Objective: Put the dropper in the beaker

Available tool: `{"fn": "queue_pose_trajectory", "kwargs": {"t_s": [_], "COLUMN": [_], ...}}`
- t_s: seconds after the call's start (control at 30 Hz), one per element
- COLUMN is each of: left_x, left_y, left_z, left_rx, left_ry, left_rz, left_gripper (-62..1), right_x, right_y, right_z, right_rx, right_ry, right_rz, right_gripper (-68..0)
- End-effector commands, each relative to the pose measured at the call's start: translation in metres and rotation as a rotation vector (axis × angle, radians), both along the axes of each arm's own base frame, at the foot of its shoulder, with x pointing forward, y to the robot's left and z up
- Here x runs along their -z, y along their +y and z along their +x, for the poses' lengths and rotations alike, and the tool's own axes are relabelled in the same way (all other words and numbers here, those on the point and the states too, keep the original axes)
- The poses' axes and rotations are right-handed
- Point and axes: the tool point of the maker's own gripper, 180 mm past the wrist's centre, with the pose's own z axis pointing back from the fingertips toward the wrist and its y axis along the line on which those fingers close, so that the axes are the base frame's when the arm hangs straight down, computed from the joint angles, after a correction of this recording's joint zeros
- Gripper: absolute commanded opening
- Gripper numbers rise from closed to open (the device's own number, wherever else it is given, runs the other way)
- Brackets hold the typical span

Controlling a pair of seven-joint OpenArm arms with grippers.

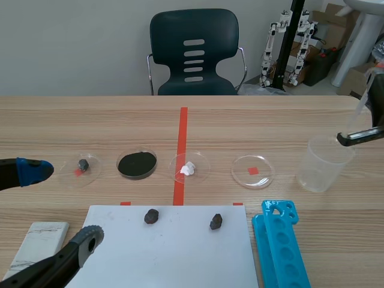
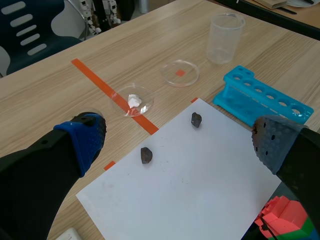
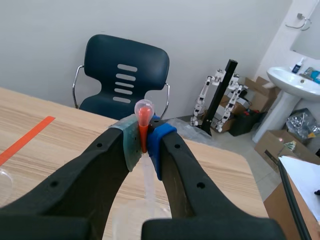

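The dropper [image 3: 143,118], a clear tube with an orange-red bulb, stands upright between the pads of my right gripper [image 3: 144,142], which is shut on it just under the bulb. Its tube runs down toward the clear plastic beaker [image 3: 131,219] right below the fingers. In the scene view the dropper [image 1: 363,99] hangs at the far right, just above and to the right of the beaker [image 1: 323,163]. My left gripper [image 1: 60,204] stays well above the table at the near left, open and holding nothing. From the left wrist, the gripper [image 2: 177,142] is over the paper and the beaker [image 2: 225,36] is far ahead.
A white paper sheet [image 1: 168,252] carries two dark stones [image 1: 151,216] [image 1: 216,222]. Several petri dishes [image 1: 252,171] lie in a row across the middle. A blue tube rack [image 1: 281,243] lies near the beaker. A white block [image 1: 37,240] sits at the near left.
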Motion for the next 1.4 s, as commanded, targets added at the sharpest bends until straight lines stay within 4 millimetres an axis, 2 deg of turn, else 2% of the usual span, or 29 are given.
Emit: {"fn": "queue_pose_trajectory", "kwargs": {"t_s": [0.0, 0.4, 0.77, 1.03, 1.23, 1.37], "left_x": [-0.007, -0.007, -0.007, -0.007, -0.007, -0.007], "left_y": [-0.002, -0.002, -0.002, -0.002, -0.002, -0.002], "left_z": [0.001, 0.001, 0.001, 0.001, 0.001, 0.001], "left_rx": [0.0, 0.0, 0.0, 0.0, 0.0, 0.0], "left_ry": [-0.016, -0.016, -0.016, -0.016, -0.016, -0.016], "left_rz": [-0.025, -0.025, -0.025, -0.025, -0.025, -0.025], "left_gripper": [0.6, 0.6, 0.6, 0.6, 0.6, 0.6], "right_x": [-0.014, 0.004, 0.042, 0.07, 0.08, 0.088], "right_y": [-0.003, -0.017, -0.014, -0.02, -0.023, -0.014], "right_z": [0.006, 0.035, 0.037, 0.038, 0.046, 0.053], "right_rx": [-0.008, 0.007, 0.002, 0.021, 0.032, 0.008], "right_ry": [-0.049, -0.022, 0.07, 0.135, 0.156, 0.181], "right_rz": [-0.007, 0.046, 0.091, 0.127, 0.153, 0.134], "right_gripper": [-66.5, -66.5, -66.5, -66.5, -66.5, -66.5]}}
